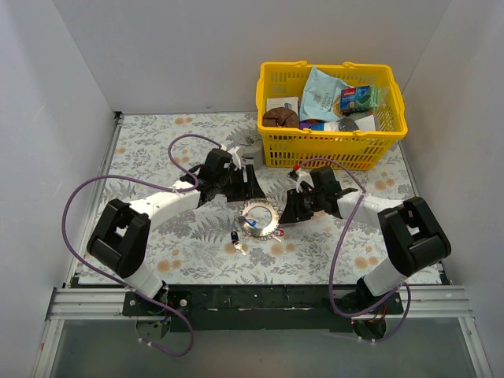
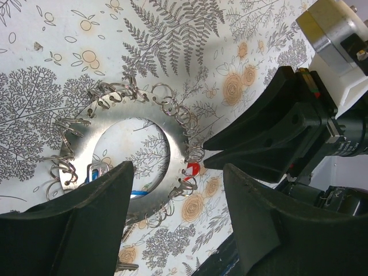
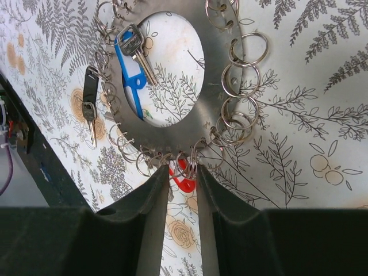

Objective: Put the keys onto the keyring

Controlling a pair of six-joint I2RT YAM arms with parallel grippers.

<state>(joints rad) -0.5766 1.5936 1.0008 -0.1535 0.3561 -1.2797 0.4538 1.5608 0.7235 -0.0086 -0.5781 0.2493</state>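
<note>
Right gripper (image 3: 184, 172): narrow gap, straddling a red plastic tag (image 3: 185, 184) at the disc rim; I can't tell if it's clamped.
Left gripper (image 2: 178, 169): wide, empty, over the disc's edge.
Keyring: flat silvery metal disc edged with split rings (image 3: 167, 137), lying on the floral-print tabletop (image 1: 157, 134) between the arms.
Done: blue-tagged silver key (image 3: 133, 49) looks hooked on.
Left: black-headed key (image 3: 90, 95) lies beside the rim and looks loose to me; I judge the red one unfinished.

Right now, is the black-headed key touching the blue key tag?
Apart. The right wrist view shows the blue tag inside the keyring's hole and the black-headed key outside its rim, metal between them.
</note>
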